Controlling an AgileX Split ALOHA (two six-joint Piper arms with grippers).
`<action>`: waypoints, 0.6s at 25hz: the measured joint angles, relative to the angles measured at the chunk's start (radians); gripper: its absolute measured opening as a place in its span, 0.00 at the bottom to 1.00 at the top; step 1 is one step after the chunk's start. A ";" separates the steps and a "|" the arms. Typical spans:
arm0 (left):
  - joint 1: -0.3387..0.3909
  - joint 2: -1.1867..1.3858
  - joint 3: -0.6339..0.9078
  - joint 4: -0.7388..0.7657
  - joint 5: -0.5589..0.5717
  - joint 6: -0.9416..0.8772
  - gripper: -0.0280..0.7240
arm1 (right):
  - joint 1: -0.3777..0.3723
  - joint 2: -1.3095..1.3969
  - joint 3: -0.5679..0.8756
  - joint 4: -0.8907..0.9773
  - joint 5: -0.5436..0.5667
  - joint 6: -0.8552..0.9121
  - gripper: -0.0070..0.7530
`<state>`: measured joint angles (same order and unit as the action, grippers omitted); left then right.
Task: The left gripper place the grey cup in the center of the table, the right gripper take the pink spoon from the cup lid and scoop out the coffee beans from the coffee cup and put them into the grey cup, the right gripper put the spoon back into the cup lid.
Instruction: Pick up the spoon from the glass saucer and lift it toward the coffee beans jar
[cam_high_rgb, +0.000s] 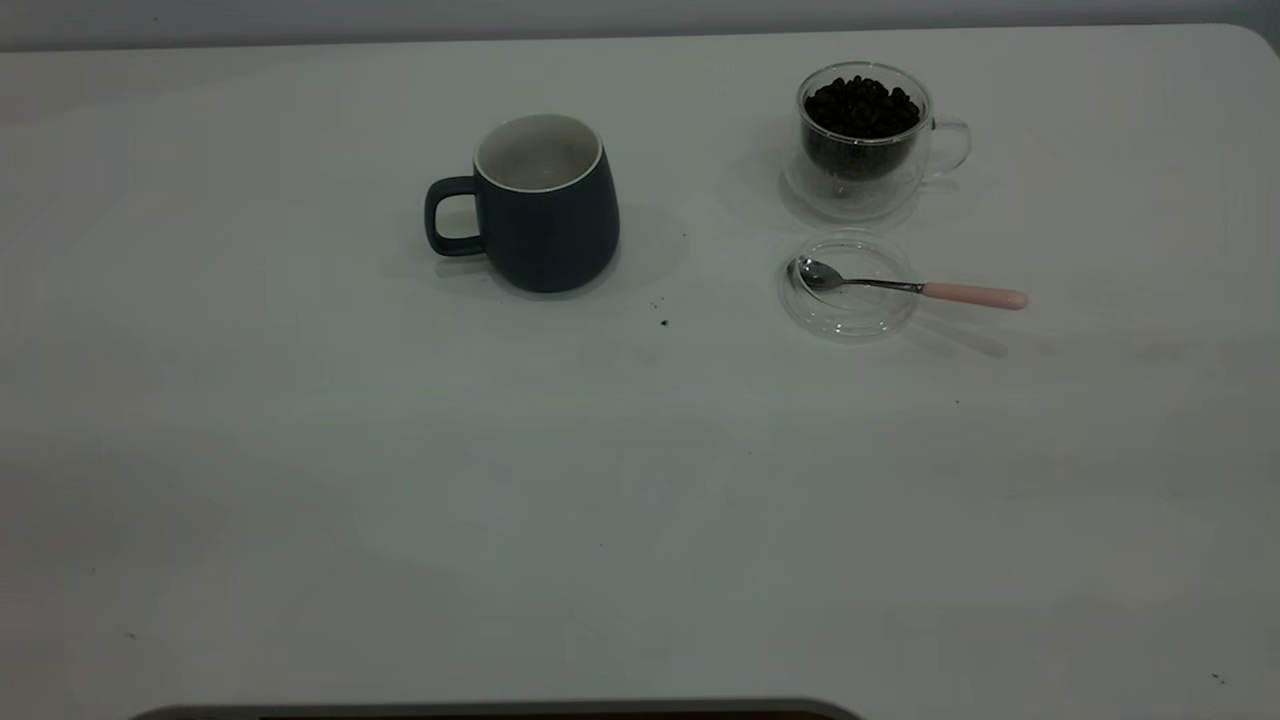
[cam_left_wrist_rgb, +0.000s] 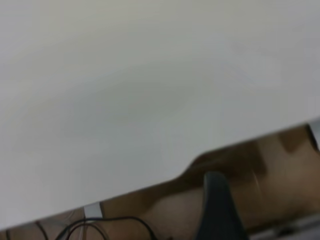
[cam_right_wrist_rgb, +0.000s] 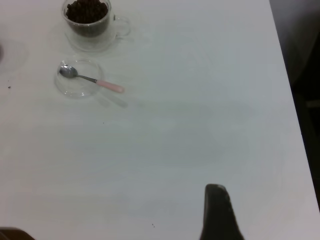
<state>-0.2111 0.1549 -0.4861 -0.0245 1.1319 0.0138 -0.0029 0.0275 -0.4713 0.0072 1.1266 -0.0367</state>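
Seeing pale pink-handled metal spoon (cam_high_rgb: 905, 287) lying in round clear glass lid (cam_high_rgb: 849, 318); both our hands are empty, but we're unable to tell whether either is open or closed.

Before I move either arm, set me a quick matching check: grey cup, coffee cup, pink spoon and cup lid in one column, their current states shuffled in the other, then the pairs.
1. grey cup
2. coffee cup
3. pink spoon
4. cup lid

A. clear disc lying flat in front of the bean glass
B. upright, white inside, nothing visible in it
C. bowl in the lid, handle out over the rim
D. heaped with dark coffee beans

Pairs: 1-B, 2-D, 3-C, 4-A
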 joint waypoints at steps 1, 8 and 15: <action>0.038 -0.012 0.000 0.000 0.000 0.000 0.79 | 0.000 0.000 0.000 0.000 0.000 0.000 0.69; 0.179 -0.142 0.000 0.000 0.001 0.001 0.79 | 0.000 0.000 0.000 0.000 0.000 0.001 0.69; 0.185 -0.173 0.000 -0.003 0.002 0.001 0.79 | 0.000 0.000 0.000 0.000 0.000 0.001 0.69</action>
<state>-0.0257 -0.0180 -0.4861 -0.0275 1.1334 0.0147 -0.0029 0.0275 -0.4713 0.0072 1.1266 -0.0358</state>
